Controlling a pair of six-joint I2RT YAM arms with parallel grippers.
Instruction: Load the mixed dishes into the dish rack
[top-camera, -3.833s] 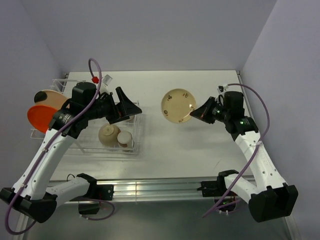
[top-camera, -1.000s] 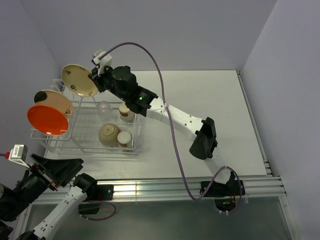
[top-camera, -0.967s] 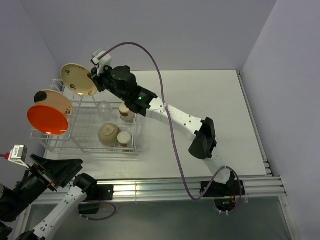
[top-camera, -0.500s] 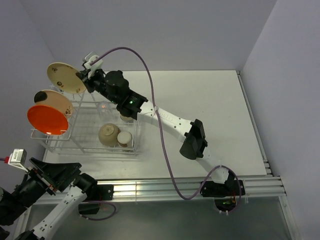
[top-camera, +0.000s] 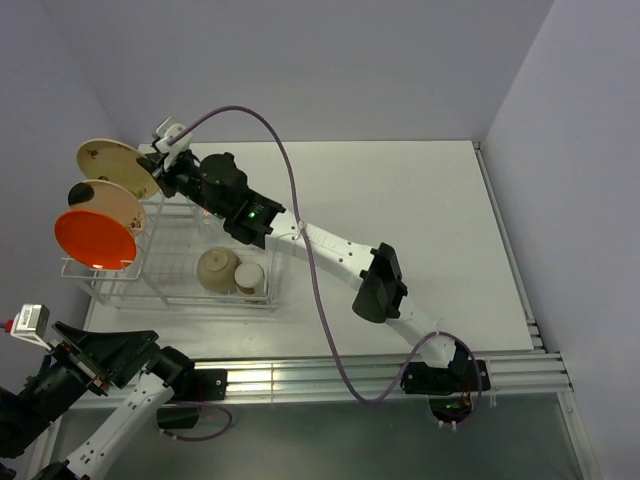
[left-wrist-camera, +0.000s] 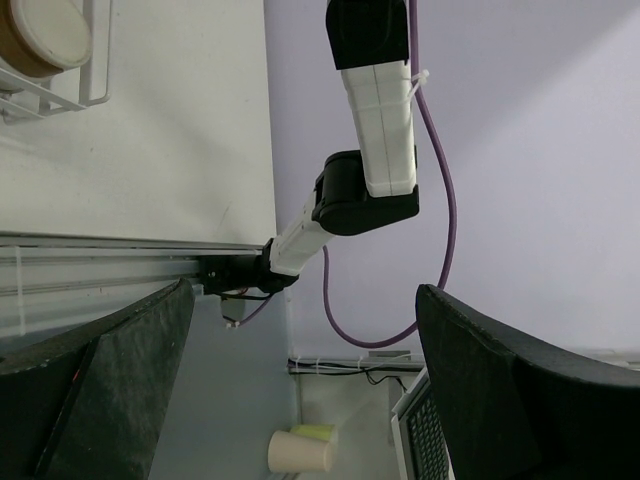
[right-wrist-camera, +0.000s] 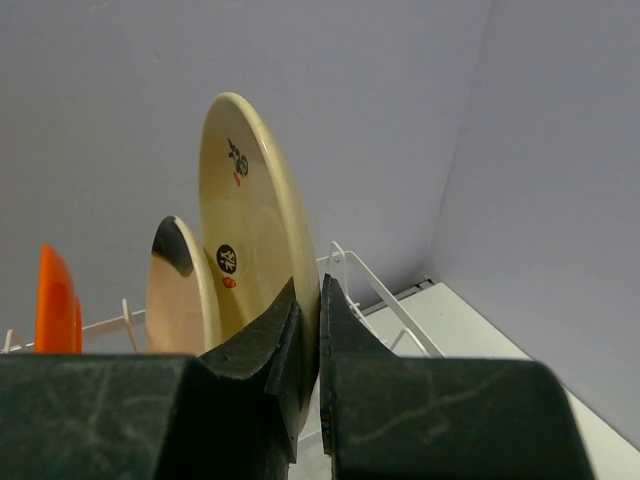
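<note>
My right gripper (top-camera: 160, 172) is shut on the rim of the cream shallow dish with brown marks (top-camera: 110, 166). It holds the dish on edge above the far-left end of the white dish rack (top-camera: 172, 292). In the right wrist view the closed gripper (right-wrist-camera: 318, 330) pinches the dish (right-wrist-camera: 250, 225), just behind a tan plate with a dark edge (right-wrist-camera: 180, 295) and the orange plate (right-wrist-camera: 58, 300). Both plates stand in the upright slots, orange (top-camera: 95, 238) and tan (top-camera: 105, 198). A cream bowl (top-camera: 218, 268) and a tan cup (top-camera: 250, 277) sit in the basket. My left gripper (top-camera: 100, 355) is open and empty, off the table's near-left corner.
My right arm (top-camera: 320, 245) stretches diagonally across the table and over the rack's basket, hiding the things under it. The rack's white wire end loop (right-wrist-camera: 372, 290) is just right of the held dish. The left wrist view shows my left gripper (left-wrist-camera: 305, 400) spread wide, and a rack corner with a cup (left-wrist-camera: 45, 35).
My right gripper has carried the cream dish from the right side of the table across to the rack, then further left over its upright slots. My left arm has pulled back to the near left.
</note>
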